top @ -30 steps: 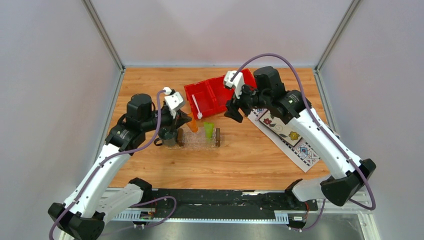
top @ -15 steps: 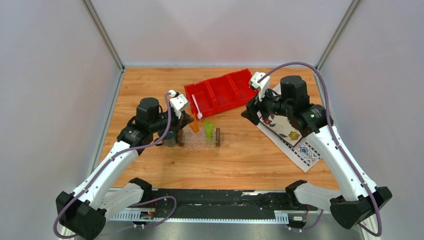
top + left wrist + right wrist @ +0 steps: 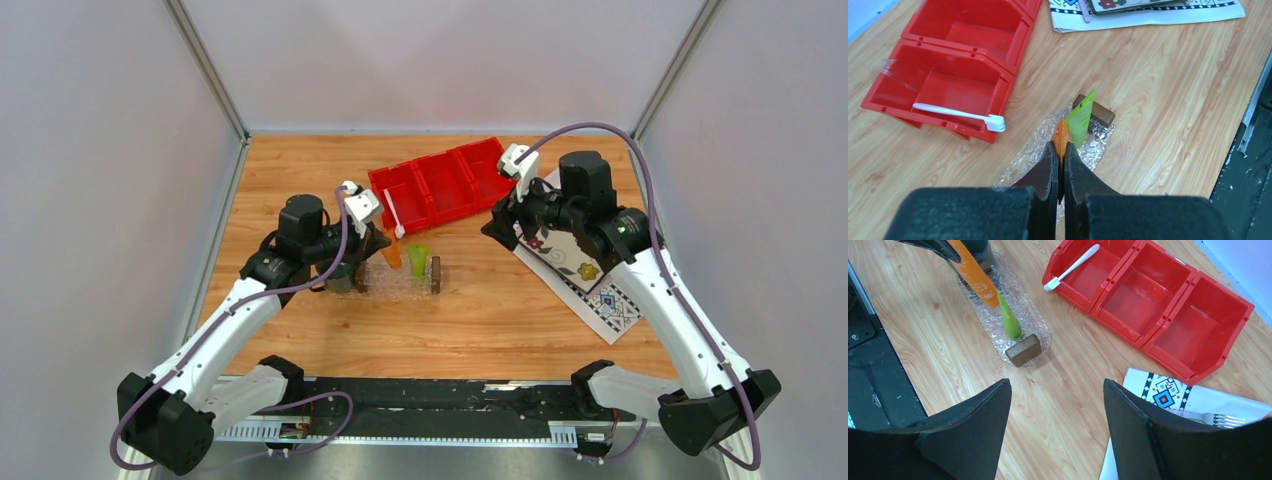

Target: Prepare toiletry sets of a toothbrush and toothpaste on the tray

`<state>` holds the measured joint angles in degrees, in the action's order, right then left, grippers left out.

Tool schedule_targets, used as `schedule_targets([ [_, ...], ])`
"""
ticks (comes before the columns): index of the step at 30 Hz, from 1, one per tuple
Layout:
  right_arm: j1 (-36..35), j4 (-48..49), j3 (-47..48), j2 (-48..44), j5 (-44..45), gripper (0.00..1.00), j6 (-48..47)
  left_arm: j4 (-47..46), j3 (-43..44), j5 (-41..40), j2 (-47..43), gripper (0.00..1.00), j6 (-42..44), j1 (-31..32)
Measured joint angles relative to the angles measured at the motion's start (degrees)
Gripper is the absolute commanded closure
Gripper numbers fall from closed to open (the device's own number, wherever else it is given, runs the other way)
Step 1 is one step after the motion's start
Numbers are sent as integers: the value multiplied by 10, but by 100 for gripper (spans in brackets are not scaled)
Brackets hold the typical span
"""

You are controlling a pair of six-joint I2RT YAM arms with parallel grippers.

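Your two arms share one build: the left arm (image 3: 215,333) and the right arm (image 3: 682,308) wear glossy white shells on the long links, with black housings at every joint and chunky black blocks at the bases. A purple cable (image 3: 590,127) runs along each arm (arching free of the shell in places) to a small white camera block (image 3: 517,161) by the wrist. The left gripper (image 3: 1058,148) has matte black fingers tapering to narrow tips; the right gripper (image 3: 1055,390) shows you the same black wedges, faintly grainy.
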<state>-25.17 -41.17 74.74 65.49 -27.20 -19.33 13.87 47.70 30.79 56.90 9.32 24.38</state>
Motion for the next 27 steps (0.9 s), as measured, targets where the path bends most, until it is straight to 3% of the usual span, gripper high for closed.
schedule_targets([
  [27,1,9,0,12,-4,28,7,0,-6,19,39,100,2,0],
])
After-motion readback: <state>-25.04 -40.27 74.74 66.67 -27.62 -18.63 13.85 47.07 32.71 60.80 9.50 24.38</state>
